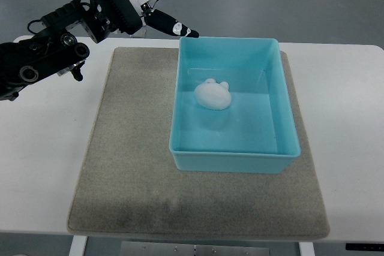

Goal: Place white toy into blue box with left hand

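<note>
The white toy (213, 95) lies on the floor of the blue box (233, 162), towards its far left part. The box stands on a grey mat (132, 148) on the white table. My left hand (161, 5) is raised beyond the table's far left edge, up and to the left of the box. Its fingers (174, 26) are spread and hold nothing. The left arm (42, 58) comes in from the left edge.
The white table (42, 166) shows bare surface to the left and right of the mat. Grey floor lies beyond the table's far edge.
</note>
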